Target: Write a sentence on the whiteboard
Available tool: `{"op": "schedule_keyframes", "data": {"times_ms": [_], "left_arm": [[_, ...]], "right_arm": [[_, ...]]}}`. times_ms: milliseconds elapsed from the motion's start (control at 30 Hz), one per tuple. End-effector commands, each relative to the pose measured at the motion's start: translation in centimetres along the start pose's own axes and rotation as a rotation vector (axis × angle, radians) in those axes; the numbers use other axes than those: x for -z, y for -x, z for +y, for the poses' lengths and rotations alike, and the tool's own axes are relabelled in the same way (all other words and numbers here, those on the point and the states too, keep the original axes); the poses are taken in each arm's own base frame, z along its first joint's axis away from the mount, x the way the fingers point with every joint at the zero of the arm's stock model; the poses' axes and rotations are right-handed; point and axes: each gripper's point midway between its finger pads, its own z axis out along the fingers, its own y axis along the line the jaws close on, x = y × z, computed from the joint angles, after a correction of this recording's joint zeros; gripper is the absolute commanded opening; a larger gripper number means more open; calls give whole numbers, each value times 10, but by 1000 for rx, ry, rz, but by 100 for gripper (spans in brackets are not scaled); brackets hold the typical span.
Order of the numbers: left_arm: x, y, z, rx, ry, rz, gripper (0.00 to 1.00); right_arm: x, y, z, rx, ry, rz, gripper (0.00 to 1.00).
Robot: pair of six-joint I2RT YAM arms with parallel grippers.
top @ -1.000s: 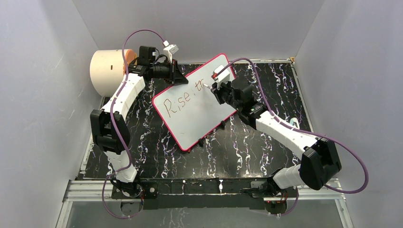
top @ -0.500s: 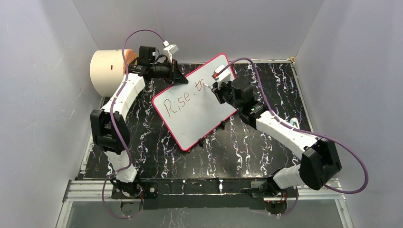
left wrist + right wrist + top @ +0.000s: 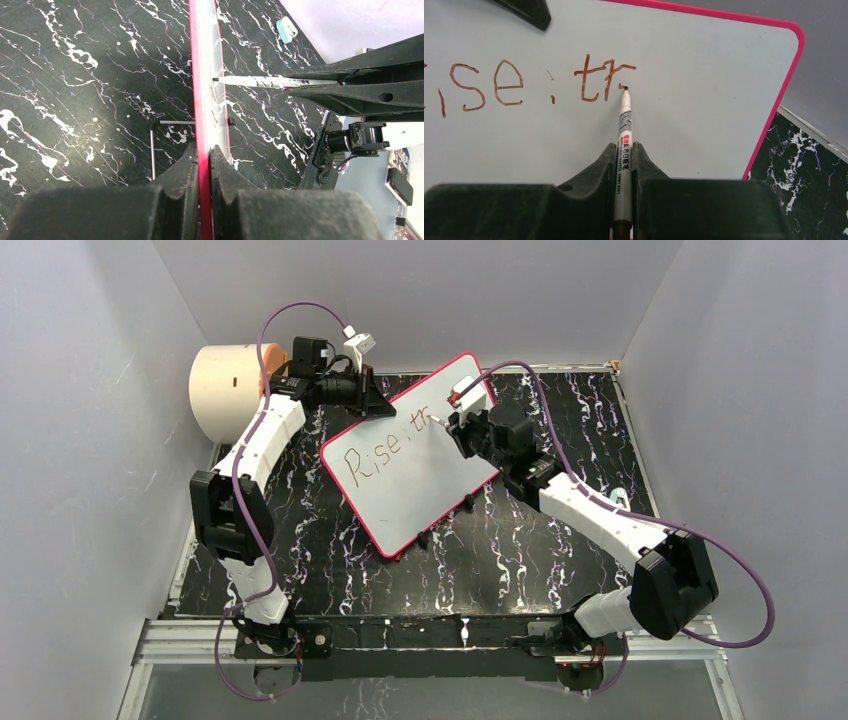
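Over the last second the top view shows almost no change. The right arm shifts only slightly, and the thin reddish-brown handwritten sentence reads "Rise, tr" throughout.

The large white rectangular whiteboard with a pink-red rim keeps its tilted position toward the far edge of the black marble-pattern table.

The left gripper stays clamped tight on the board's rim and steadies it.

The right gripper is closed firmly around a slim white-barrelled marker. The marker tip touches the board just right of the "r", where a short fresh mark shows.

Judgement: the "y" is only starting. The rest of "try" and the word "again" are not yet written, so the sentence is roughly half done.
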Motion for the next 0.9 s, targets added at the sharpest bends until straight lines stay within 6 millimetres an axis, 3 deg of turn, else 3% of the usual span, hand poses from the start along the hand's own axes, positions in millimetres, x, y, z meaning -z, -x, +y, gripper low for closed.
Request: {"op": "schedule_keyframes", "data": {"times_ms": [0,300,867], "left_arm": [[-20,-86,-2,150,-27,264,0],[-20,-87,-3,152,-27,267,0],[-20,-87,-2,154,-26,267,0]], "right_arm": [[6,4,-9,-18,-32,-10,0],[10,8,-15,-28,-50,-23,0],[11,38,-31,-58,-103,-122,0]]}}
